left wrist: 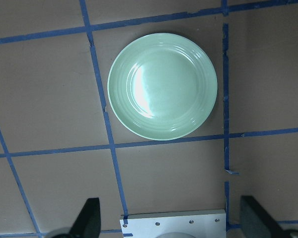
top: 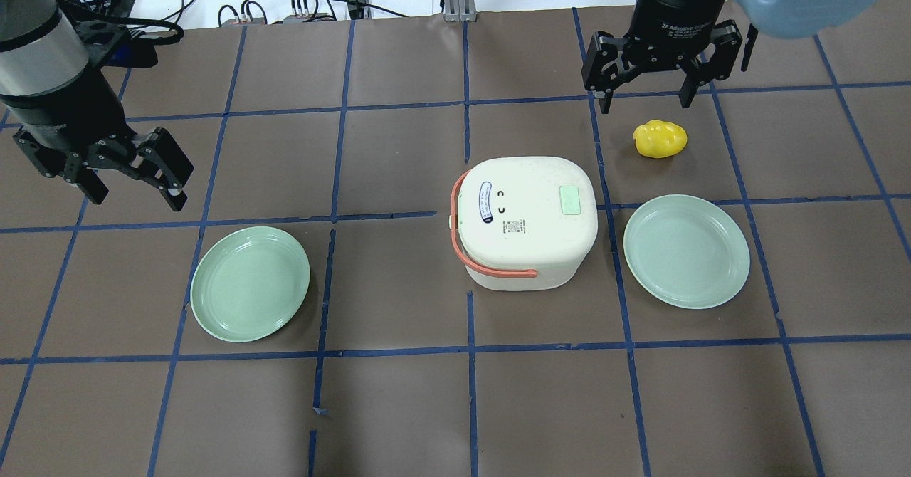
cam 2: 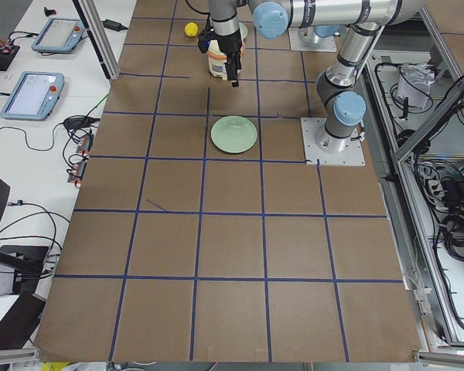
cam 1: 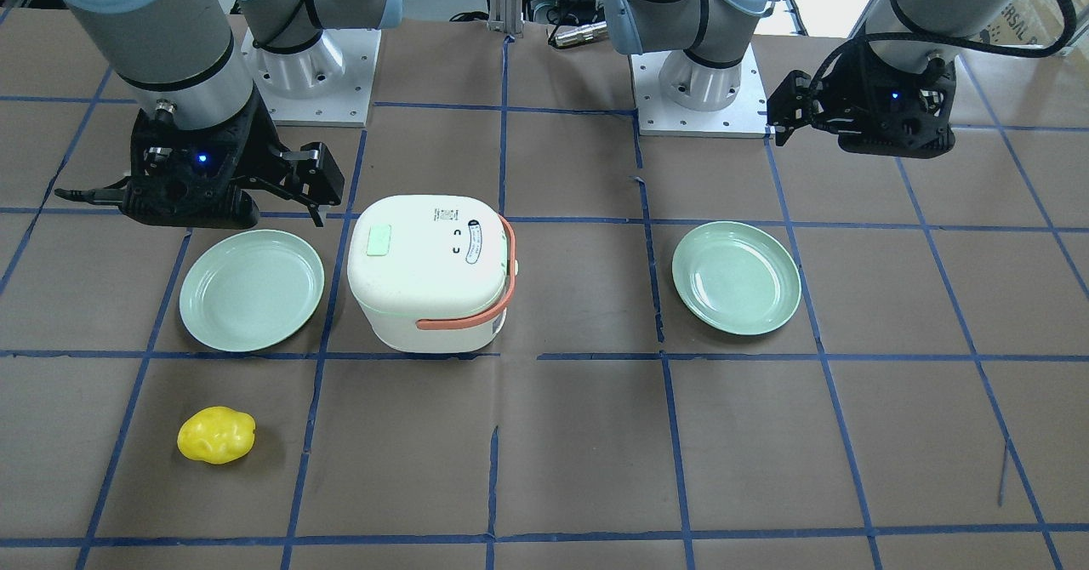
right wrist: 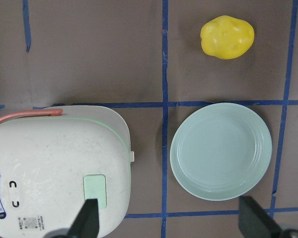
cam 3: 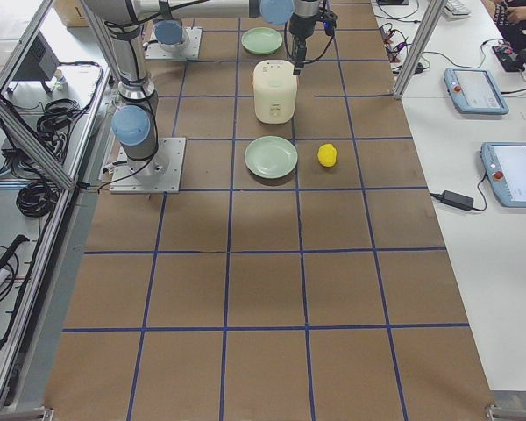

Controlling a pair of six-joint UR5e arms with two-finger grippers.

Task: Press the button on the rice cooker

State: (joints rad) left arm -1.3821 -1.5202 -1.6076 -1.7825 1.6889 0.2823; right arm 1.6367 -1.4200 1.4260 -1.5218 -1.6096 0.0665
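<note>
Rice cooker (top: 527,224) at centre of overhead view, pale green button (top: 571,200) toward right side of lid. Green plate (top: 687,250) just right of it, second plate (top: 250,282) well left, yellow lump (top: 660,139) upper right. Right gripper (top: 646,101) beyond lump, fingers apart, empty; left gripper (top: 134,191) at left edge, likewise apart.

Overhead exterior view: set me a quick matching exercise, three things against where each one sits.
Things: 1 pale green rectangular button; 2 yellow lumpy object; 3 white rice cooker with orange handle.
Places: a between the left pale green round plate and the right pale green round plate; b on the cooker's lid; c beyond the right plate, farther from the robot.
Pairs: 1-b; 2-c; 3-a.
</note>
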